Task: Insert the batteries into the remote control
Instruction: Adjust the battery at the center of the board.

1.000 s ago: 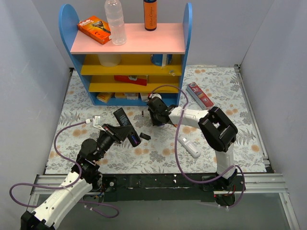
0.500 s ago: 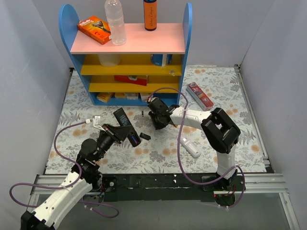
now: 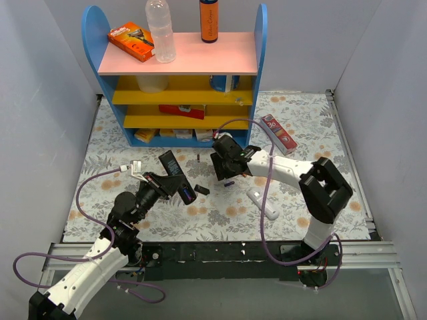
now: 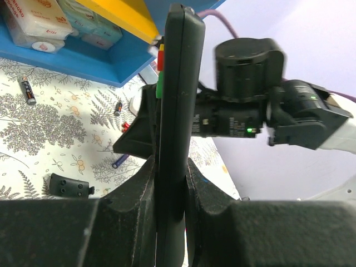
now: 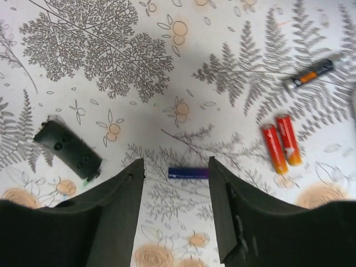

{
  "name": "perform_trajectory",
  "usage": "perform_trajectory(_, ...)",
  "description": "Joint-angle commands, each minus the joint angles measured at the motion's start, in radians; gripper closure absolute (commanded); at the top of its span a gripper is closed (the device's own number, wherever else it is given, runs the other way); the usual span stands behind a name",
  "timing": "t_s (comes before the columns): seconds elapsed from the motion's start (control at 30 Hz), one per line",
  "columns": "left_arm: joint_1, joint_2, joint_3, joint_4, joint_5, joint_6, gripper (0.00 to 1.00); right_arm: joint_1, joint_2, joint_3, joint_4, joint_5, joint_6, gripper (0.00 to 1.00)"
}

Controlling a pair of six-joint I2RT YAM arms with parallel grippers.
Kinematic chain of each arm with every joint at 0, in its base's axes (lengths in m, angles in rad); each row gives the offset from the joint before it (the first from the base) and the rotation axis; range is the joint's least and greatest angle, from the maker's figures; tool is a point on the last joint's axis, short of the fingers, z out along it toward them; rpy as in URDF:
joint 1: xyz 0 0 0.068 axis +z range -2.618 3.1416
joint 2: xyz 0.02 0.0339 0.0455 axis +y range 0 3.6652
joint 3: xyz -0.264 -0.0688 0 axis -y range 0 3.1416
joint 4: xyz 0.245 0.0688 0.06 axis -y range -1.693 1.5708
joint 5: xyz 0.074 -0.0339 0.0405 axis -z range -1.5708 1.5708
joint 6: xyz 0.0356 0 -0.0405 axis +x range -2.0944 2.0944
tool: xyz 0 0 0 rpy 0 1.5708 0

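My left gripper (image 3: 162, 181) is shut on a black remote control (image 3: 175, 173), holding it edge-up above the mat; its thin side (image 4: 177, 111) fills the left wrist view. My right gripper (image 5: 175, 164) hangs open just over the mat. A dark blue battery (image 5: 188, 173) lies on the mat between its fingers, touching neither. Two red-orange batteries (image 5: 282, 146) lie side by side to the right. A silver-and-orange battery (image 5: 310, 76) lies farther off. A black battery cover (image 5: 68, 150) lies to the left, also seen as the black cover (image 3: 202, 190) from above.
A blue-and-yellow shelf (image 3: 180, 87) stands at the back with boxes and bottles. A long red-and-white box (image 3: 278, 132) and a white remote (image 3: 263, 204) lie to the right. More loose batteries (image 4: 26, 90) lie near the shelf base. The right arm (image 4: 261, 111) is close behind the held remote.
The right arm's elbow has swung to the right and its gripper has shifted slightly right, with jaws wider. The left arm and the remote have not moved.
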Motion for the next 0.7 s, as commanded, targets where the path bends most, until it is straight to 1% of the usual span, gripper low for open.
perform_trajectory(0.0, -0.003, 0.006, 0.047, 0.035, 0.001, -0.003, 1.0, 0.006, -0.158, -0.076, -0.001, 0.112, 0.19, 0.39)
perform_trajectory(0.03, -0.005, 0.007, 0.047, 0.037, 0.003, -0.005, 1.0, 0.013, -0.176, -0.102, 0.005, 0.125, 0.284, 0.37)
perform_trajectory(0.07, -0.005, 0.009, 0.047, 0.04, 0.006, -0.005, 1.0, 0.015, -0.195, -0.122, 0.007, 0.134, 0.329, 0.32)
perform_trajectory(0.1, -0.003, 0.01, 0.047, 0.044, 0.007, -0.005, 1.0, 0.02, -0.222, -0.161, 0.01, 0.136, 0.377, 0.31)
perform_trajectory(0.17, -0.005, 0.016, 0.048, 0.05, 0.012, -0.005, 1.0, 0.032, -0.238, -0.184, 0.016, 0.14, 0.492, 0.31)
perform_trajectory(0.23, -0.005, 0.019, 0.05, 0.058, 0.021, -0.006, 1.0, 0.043, -0.236, -0.19, -0.01, 0.168, 0.569, 0.27)
perform_trajectory(0.27, -0.003, 0.021, 0.048, 0.06, 0.023, -0.008, 1.0, 0.044, -0.229, -0.179, -0.025, 0.168, 0.64, 0.27)
perform_trajectory(0.3, -0.003, 0.018, 0.048, 0.061, 0.027, -0.011, 1.0, 0.044, -0.207, -0.166, -0.077, 0.175, 0.67, 0.27)
perform_trajectory(0.37, -0.005, 0.013, 0.045, 0.066, 0.029, -0.017, 1.0, 0.05, -0.178, -0.112, -0.136, 0.194, 0.748, 0.28)
perform_trajectory(0.43, -0.005, 0.006, 0.044, 0.067, 0.034, -0.02, 1.0, 0.052, -0.129, -0.072, -0.216, 0.205, 0.782, 0.3)
perform_trajectory(0.47, -0.005, 0.001, 0.044, 0.064, 0.034, -0.025, 1.0, 0.052, -0.114, -0.043, -0.237, 0.208, 0.8, 0.35)
perform_trajectory(0.5, -0.005, -0.002, 0.044, 0.064, 0.034, -0.025, 1.0, 0.052, -0.089, -0.034, -0.257, 0.203, 0.832, 0.36)
perform_trajectory(0.67, -0.005, -0.022, 0.044, 0.049, 0.035, -0.023, 1.0, 0.052, -0.055, -0.018, -0.231, 0.224, 0.885, 0.43)
